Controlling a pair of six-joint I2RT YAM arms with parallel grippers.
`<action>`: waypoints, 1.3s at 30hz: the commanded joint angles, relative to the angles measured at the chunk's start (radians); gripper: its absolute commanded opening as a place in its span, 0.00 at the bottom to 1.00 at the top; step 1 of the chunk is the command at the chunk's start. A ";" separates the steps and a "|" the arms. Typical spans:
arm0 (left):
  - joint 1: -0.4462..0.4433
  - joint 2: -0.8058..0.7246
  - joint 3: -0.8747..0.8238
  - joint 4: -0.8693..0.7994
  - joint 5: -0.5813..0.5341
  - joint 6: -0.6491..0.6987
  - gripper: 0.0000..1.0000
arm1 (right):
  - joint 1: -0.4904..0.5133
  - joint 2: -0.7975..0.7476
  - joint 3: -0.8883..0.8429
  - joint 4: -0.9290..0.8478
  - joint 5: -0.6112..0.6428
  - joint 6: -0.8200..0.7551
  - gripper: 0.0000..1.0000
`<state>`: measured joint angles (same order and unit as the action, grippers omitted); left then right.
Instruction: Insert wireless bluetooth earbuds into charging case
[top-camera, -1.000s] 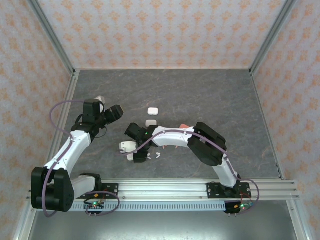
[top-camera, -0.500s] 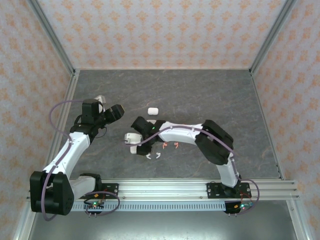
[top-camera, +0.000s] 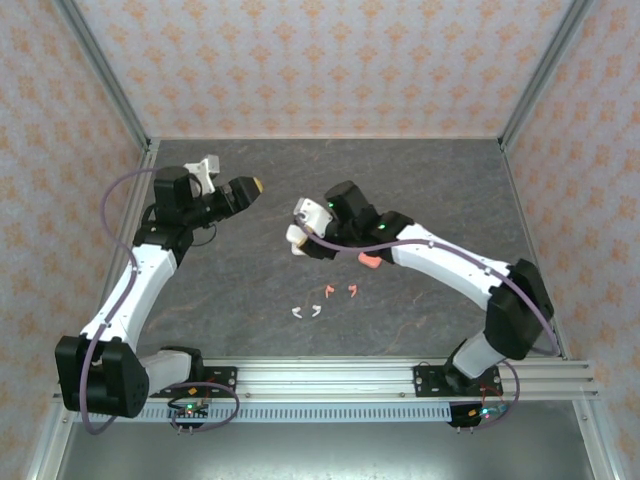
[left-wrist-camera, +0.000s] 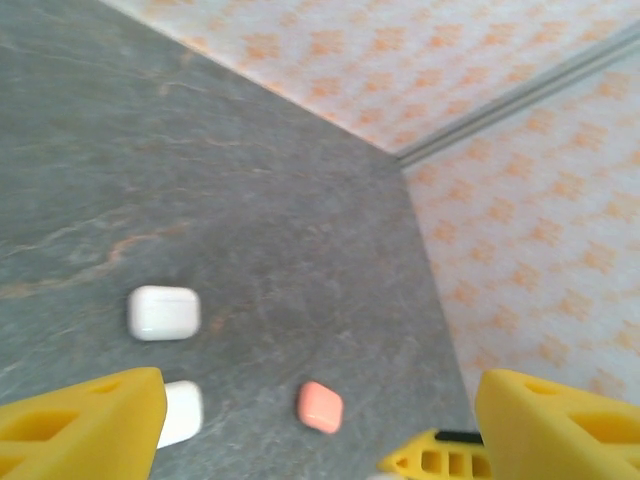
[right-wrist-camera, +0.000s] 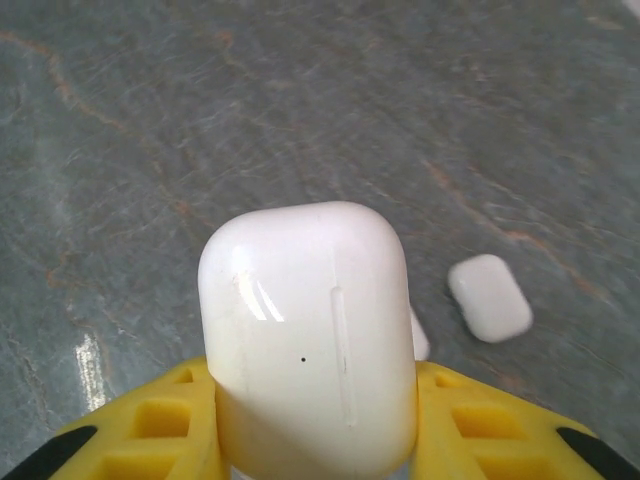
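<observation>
Right end effector (top-camera: 300, 222) with white case (right-wrist-camera: 305, 330) now farther back; left end effector (top-camera: 250, 186) farther back too.

Three white cases (right-wrist-camera: 489, 296), one pink case (left-wrist-camera: 320, 406), two pink earbuds (top-camera: 328, 291), two white earbuds (top-camera: 298, 313), two arms (top-camera: 140, 280)

Dark grey marble-look tabletop (top-camera: 430, 180), boxed in by pale wallpapered walls (top-camera: 330, 70) with orange floral print. Silver aluminium rail (top-camera: 330, 372) up front.

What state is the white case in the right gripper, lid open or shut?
Shut: held in the right gripper, the white case shows one smooth closed shell, no lid raised.
</observation>
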<state>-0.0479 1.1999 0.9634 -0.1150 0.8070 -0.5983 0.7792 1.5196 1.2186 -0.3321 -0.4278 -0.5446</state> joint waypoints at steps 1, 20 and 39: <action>-0.048 0.024 0.061 0.024 0.130 0.002 0.80 | -0.041 -0.095 -0.038 0.067 -0.030 0.031 0.29; -0.252 0.069 0.161 -0.026 0.248 0.109 0.80 | -0.093 -0.241 -0.042 0.113 -0.051 -0.009 0.28; -0.324 0.153 0.219 -0.121 0.277 0.186 0.56 | -0.093 -0.229 -0.048 0.131 -0.057 0.006 0.28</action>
<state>-0.3607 1.3518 1.1397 -0.2131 1.0477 -0.4389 0.6903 1.2984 1.1599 -0.2417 -0.4694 -0.5388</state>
